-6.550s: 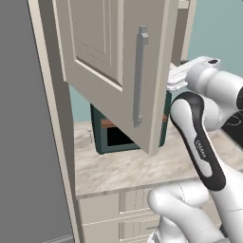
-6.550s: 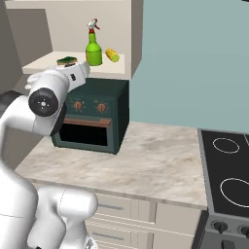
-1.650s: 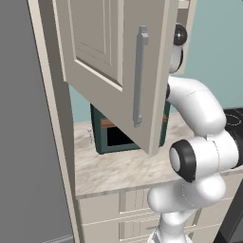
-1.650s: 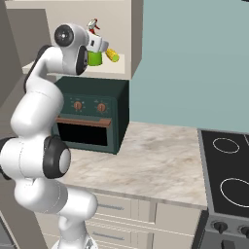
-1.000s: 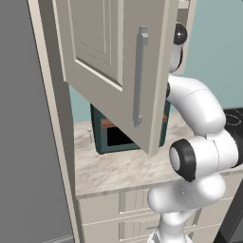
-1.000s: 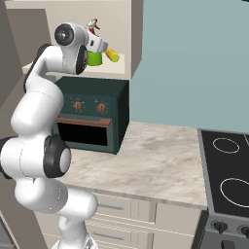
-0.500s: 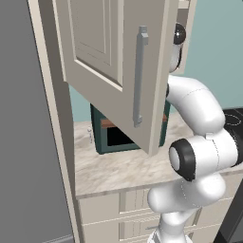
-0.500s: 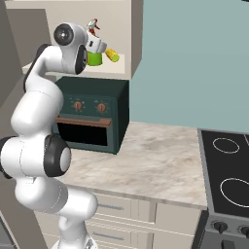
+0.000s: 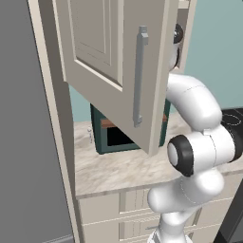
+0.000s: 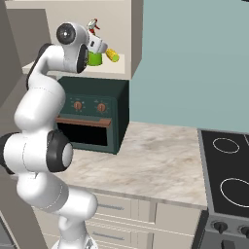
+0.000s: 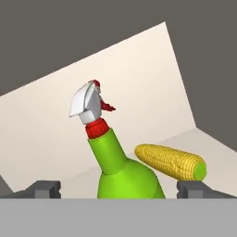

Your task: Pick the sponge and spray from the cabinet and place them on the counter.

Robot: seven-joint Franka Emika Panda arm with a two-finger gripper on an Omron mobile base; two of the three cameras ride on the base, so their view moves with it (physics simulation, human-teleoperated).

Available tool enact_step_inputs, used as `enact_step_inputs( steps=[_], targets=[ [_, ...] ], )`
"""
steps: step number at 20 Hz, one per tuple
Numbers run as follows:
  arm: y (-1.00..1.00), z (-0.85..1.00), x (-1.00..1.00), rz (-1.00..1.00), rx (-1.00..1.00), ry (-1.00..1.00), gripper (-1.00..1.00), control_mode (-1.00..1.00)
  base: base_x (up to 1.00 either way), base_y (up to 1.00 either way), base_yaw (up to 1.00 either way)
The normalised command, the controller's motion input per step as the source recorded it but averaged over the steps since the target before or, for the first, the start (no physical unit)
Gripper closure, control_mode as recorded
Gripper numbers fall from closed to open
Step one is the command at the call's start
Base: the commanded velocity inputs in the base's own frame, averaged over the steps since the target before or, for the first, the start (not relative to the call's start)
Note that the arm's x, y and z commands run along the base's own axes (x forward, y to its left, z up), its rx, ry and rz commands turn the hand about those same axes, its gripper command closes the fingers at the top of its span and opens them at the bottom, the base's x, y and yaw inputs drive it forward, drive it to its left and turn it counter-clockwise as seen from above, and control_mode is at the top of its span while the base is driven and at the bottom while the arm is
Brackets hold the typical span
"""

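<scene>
End effector (image 11: 118, 189) spread wide, released, straddling the spray (image 11: 121, 169) inside the cabinet (image 10: 127, 34).

— What's crowding me inside the cabinet (image 10: 133, 36)?
— The spray (image 11: 118, 169) stands between my spread fingertips, with a corn cob (image 11: 170, 161) lying just right of it, touching or nearly so. I see bare shelf beyond the cob and bare wall behind.
— And lower down?
— The open door (image 9: 114, 71) hangs over the counter's (image 10: 160, 160) left part. The oven (image 10: 92, 121) sits under the shelf; right of it the counter is free up to the cooktop (image 10: 226, 175).
</scene>
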Motion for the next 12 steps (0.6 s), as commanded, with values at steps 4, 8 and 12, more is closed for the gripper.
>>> enact_step_inputs(
  steps=[4, 8, 12],
  targets=[
    [0.0, -0.01, 0.2, 0.0, 0.01, 0.02, -1.0, -1.0, 0.0, 0.0, 0.0],
    [0.01, 0.0, 0.13, 0.0, 0.02, 0.04, -1.0, -1.0, 0.0, 0.0, 0.0],
    [0.02, -0.01, 0.19, 0.0, 0.02, 0.07, -1.0, -1.0, 0.0, 0.0, 0.0]
  ],
)
